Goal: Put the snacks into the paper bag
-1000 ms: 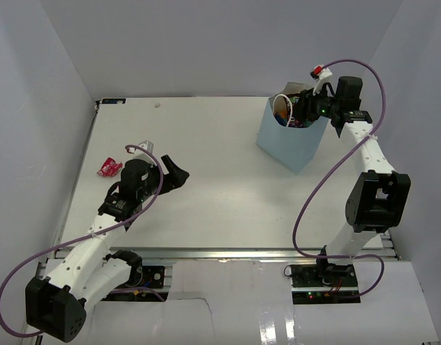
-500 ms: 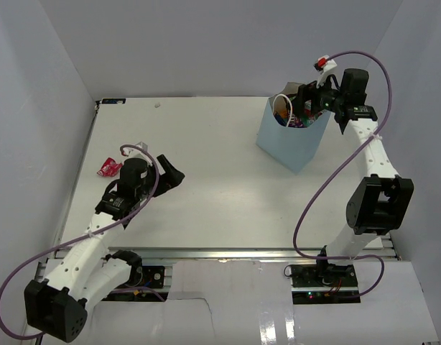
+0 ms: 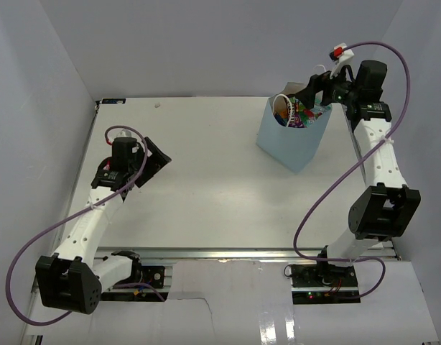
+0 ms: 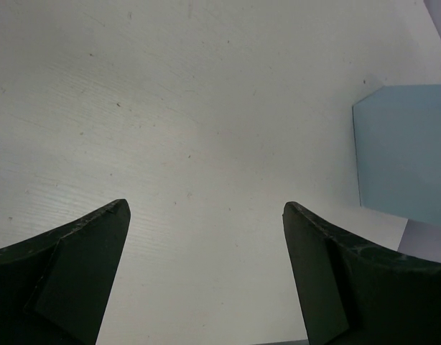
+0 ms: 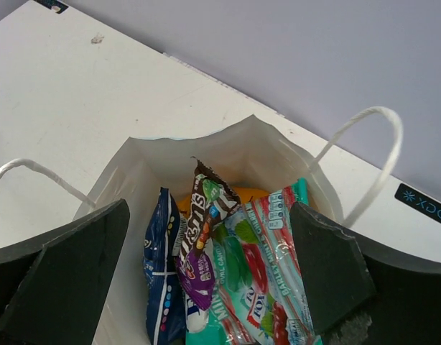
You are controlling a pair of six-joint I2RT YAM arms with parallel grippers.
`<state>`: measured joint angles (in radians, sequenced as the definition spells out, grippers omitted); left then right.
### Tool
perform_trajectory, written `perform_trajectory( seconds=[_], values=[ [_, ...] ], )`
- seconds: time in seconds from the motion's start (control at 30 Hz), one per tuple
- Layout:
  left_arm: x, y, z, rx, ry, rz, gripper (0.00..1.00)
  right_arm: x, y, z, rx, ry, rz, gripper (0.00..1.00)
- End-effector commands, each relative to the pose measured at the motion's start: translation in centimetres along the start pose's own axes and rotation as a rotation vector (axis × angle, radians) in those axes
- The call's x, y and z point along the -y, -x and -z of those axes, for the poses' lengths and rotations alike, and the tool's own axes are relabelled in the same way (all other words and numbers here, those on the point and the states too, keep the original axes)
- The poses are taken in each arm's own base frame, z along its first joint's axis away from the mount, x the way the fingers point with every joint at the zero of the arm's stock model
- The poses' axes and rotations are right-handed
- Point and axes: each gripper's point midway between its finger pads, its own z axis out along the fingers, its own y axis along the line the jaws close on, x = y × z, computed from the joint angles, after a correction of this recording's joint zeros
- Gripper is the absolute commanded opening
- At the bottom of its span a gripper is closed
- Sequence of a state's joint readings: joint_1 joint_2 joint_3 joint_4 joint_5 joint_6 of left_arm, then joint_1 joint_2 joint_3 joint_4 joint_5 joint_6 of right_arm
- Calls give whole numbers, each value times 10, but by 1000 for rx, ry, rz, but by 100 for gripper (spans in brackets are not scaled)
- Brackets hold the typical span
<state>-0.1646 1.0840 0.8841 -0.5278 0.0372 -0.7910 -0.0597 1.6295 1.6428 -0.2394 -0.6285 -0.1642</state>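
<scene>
The light blue paper bag stands upright at the far right of the table. In the right wrist view its white inside holds a dark blue bag, a dark purple candy pack, a teal-white bag and a bit of the orange chip bag. My right gripper is open and empty above the bag's mouth. My left gripper is open and empty over bare table at the left. The bag's blue side shows far off in its view. A bit of the red-pink wrapper shows behind my left arm, and the green-yellow bag is not visible.
White walls close in the table on the left, back and right. The bag's white rope handles arch over its rim. A small dark label sits at the table's far left corner. Purple cables loop from both arms.
My left arm swung left and away from me, and now covers most of the red-pink wrapper. My right gripper rose and drew back to the right above the bag.
</scene>
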Motion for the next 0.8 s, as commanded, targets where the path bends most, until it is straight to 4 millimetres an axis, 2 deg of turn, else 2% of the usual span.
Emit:
perform_trajectory(
  seconds=[0.0, 0.2, 0.4, 0.47, 0.53, 0.63, 0.77],
  values=[
    [-5, 20, 8, 52, 81, 61, 98, -4, 53, 27, 101, -19, 76, 98],
    [-41, 39, -8, 50, 282, 114, 96, -6, 50, 36, 80, -5, 72, 98],
    [-80, 75, -25, 75, 483, 143, 95, -15, 43, 46, 58, 31, 48, 98],
    [-109, 95, -33, 87, 558, 203, 95, -22, 38, 50, 50, 60, 48, 98],
    [-122, 102, -41, 77, 594, 215, 94, -25, 33, 52, 43, 68, 40, 98],
    [-147, 114, -54, 82, 696, 179, 94, -31, 21, 55, 29, 85, 30, 98],
    [-168, 133, -69, 89, 804, 87, 84, -38, 6, 56, 6, 111, 6, 98]
  ],
)
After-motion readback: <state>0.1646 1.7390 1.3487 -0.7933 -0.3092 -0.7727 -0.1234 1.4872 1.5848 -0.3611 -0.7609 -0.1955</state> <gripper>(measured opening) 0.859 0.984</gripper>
